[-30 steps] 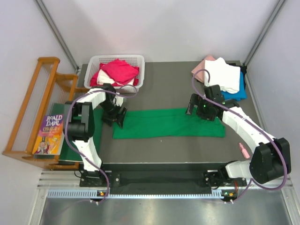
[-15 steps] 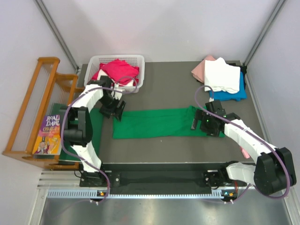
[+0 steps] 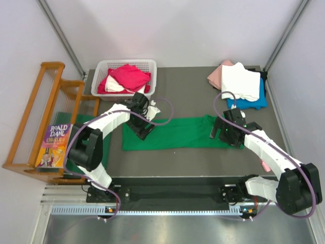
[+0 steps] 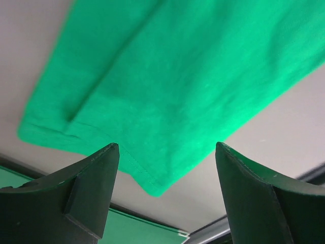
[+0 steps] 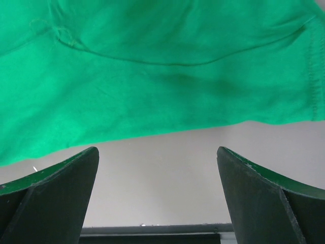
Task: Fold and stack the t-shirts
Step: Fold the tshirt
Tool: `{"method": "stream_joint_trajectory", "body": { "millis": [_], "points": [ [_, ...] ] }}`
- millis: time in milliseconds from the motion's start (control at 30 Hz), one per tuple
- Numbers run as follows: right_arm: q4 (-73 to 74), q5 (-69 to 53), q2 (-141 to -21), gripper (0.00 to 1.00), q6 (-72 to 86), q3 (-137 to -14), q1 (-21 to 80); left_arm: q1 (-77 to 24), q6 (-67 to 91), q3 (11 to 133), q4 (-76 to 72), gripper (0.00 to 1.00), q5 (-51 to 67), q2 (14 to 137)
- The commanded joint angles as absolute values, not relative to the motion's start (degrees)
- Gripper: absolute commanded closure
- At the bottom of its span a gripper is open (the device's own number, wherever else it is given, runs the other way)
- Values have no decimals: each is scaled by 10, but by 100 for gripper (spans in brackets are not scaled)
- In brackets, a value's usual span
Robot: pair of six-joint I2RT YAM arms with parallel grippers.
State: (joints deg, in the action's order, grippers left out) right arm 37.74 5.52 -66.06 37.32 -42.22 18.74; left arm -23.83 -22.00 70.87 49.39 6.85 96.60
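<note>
The bright green t-shirt (image 3: 177,133) lies folded into a long flat strip across the middle of the table. My left gripper (image 3: 143,127) is open and empty, low over the strip's left end; in the left wrist view (image 4: 165,147) a corner of the green shirt (image 4: 167,86) lies between the fingers. My right gripper (image 3: 219,131) is open and empty over the strip's right end; in the right wrist view (image 5: 157,152) the green shirt's (image 5: 152,71) near edge lies just ahead of the fingers. Red/magenta tees (image 3: 129,76) lie in a white basket (image 3: 101,76). Pink (image 3: 217,75), white (image 3: 239,81) and blue (image 3: 254,103) tees are stacked at the back right.
A darker green mat (image 3: 105,150) lies at the table's left edge, also in the left wrist view (image 4: 142,229). A wooden rack (image 3: 35,117) with a Roald Dahl book (image 3: 53,145) stands left of the table. A small pink object (image 3: 264,163) lies at the right front edge.
My left gripper has turned and shifted a little right over the shirt's left end. My right gripper has come down over the shirt's right end.
</note>
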Motion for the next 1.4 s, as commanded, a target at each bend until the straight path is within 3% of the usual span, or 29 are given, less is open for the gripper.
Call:
{"method": "stream_joint_trajectory", "body": {
  "millis": [0,467,1367],
  "points": [
    [380,87,-678,0,388,-464,187,-229,-272,658,392,19,6,922],
    [395,114,-773,0,400,-529,176,-228,-320,579,200,19,-80,886],
    [461,156,-844,0,396,-594,158,-229,-328,515,198,20,-78,948]
  ]
}}
